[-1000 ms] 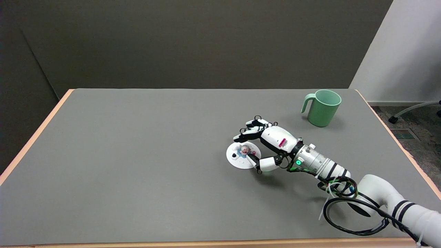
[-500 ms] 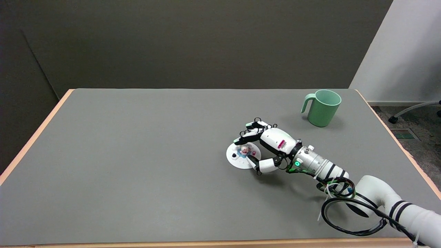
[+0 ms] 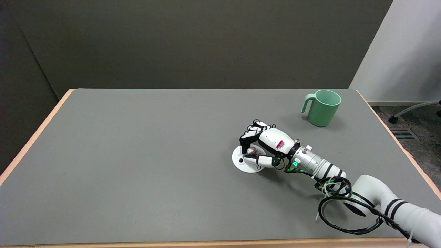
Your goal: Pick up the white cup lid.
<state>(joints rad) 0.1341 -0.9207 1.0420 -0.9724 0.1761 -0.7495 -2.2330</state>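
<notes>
The white cup lid (image 3: 242,165) is a flat round disc with a small figure knob (image 3: 251,150) at its middle, and it lies on the grey table right of centre. My right hand (image 3: 268,144) reaches in from the lower right and sits over the lid's right half. Its fingers curl down onto the knob from the far side while the thumb lies across the lid's near side, so the knob is pinched between them. The lid's right part is hidden under the hand. The lid still looks flat on the table.
A pale green mug (image 3: 322,107) stands upright at the back right, about a hand's length beyond my wrist. The table's orange edge (image 3: 396,137) runs close on the right. A loop of black cable (image 3: 344,217) hangs from the forearm near the front edge.
The fingers, spread above the lid before, have curled down and closed on the knob, and the thumb has swung in over the lid. The lid has slid slightly to the right.
</notes>
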